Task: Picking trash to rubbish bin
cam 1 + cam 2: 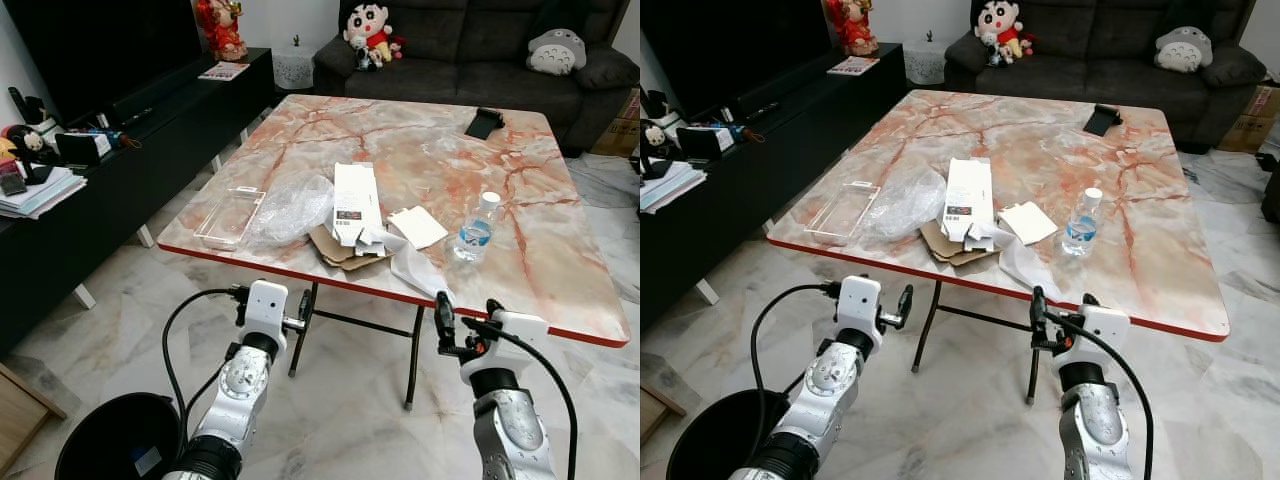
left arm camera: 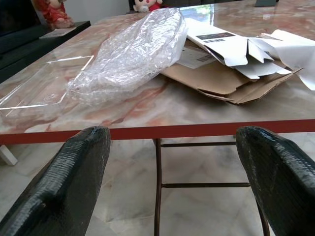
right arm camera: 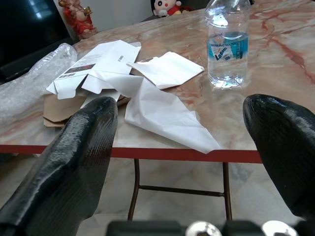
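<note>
Marble table with bubble wrap, flattened boxes, paper, water bottle, clear tray

The table carries one water bottle, one clear plastic tray, one bubble-wrap bundle, one white carton, one flattened cardboard piece, two white papers and one black object.

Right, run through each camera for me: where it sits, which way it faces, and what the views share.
Left eye view: on the head, looking forward and down at the marble table, with both silver arms, left hand and right hand below the table's edge.
Right eye view: same head camera, same scene.
Left wrist view: along the open left hand at the bubble wrap and flattened cardboard.
Right wrist view: along the open right hand at the white paper and water bottle.
The cardboard shows in every view.
</note>
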Robot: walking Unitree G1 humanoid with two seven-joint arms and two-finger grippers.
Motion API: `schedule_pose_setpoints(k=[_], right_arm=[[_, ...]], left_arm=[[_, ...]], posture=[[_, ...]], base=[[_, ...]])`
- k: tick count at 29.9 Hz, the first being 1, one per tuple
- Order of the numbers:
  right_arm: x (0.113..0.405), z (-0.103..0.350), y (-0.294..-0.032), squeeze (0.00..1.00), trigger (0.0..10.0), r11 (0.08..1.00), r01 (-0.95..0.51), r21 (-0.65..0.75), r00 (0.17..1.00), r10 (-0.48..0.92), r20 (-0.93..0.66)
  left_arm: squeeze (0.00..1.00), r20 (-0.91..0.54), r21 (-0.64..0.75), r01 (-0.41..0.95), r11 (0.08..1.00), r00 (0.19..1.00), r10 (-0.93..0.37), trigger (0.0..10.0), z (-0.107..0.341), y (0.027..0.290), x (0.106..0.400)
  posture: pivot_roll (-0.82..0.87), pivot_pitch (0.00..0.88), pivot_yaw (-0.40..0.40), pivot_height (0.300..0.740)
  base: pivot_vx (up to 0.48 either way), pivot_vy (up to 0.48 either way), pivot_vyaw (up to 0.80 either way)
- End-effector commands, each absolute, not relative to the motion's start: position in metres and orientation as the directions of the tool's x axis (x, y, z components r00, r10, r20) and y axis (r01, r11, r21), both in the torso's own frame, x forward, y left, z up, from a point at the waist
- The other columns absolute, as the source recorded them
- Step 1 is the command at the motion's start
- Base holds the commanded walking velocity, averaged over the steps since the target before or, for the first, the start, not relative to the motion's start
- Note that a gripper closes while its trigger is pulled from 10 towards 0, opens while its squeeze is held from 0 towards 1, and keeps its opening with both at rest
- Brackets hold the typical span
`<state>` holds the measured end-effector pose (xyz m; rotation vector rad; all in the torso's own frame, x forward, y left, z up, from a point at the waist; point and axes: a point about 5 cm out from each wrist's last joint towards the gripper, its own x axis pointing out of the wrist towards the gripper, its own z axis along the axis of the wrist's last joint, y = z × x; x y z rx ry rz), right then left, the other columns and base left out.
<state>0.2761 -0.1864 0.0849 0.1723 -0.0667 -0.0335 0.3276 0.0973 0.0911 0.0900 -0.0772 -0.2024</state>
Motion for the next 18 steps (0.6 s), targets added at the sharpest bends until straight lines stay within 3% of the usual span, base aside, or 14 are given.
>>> schedule_pose_setpoints(k=[1, 12, 18], right_arm=[[0.277, 0.083, -0.187, 0.00, 10.0, 0.984, 0.034, 0.174, 0.998, -0.043, 0.045], [0.277, 0.080, -0.186, 0.00, 10.0, 0.986, 0.031, 0.163, 0.999, -0.036, 0.026], [0.277, 0.082, -0.185, 0.00, 10.0, 0.984, 0.025, 0.177, 0.999, -0.033, 0.040]], left_arm=[[0.00, 0.058, 0.091, 0.188, 0.978, 0.979, -0.194, 10.0, 0.092, 0.099, 0.330], [0.00, 0.055, 0.077, 0.200, 0.977, 0.977, -0.204, 10.0, 0.092, 0.095, 0.328], [0.00, 0.002, 0.067, 0.221, 0.973, 0.975, -0.221, 10.0, 0.080, 0.096, 0.325]], posture=[[0.04, 0.052, 0.004, 0.740], [0.04, 0.051, 0.007, 0.740], [0.04, 0.041, 0.011, 0.740]], base=[[0.000, 0.000, 0.00], [0.000, 0.000, 0.00], [0.271, 0.000, 0.00]])
